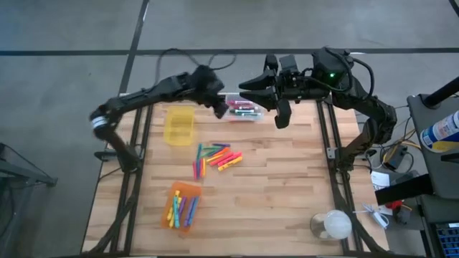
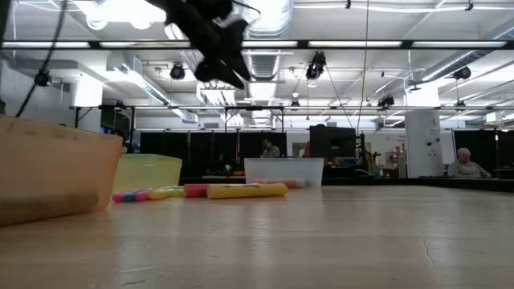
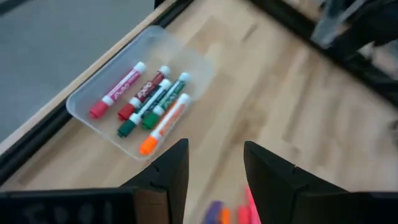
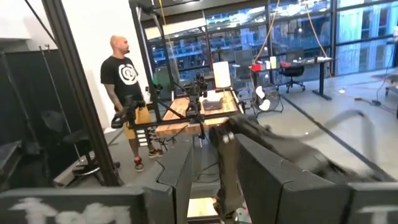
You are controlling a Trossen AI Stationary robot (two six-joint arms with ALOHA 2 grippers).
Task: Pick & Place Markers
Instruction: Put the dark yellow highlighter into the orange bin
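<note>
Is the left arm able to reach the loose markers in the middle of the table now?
Probably yes. The left pincer is open, empty, above the clear bin; nothing lies between it and the loose markers.

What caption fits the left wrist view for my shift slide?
Left gripper, fingers open and empty, hovers over the wooden table beside the clear bin holding five markers.

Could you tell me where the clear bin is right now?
In the high view, the clear bin sits at the table's far edge, right of the yellow bin.
</note>
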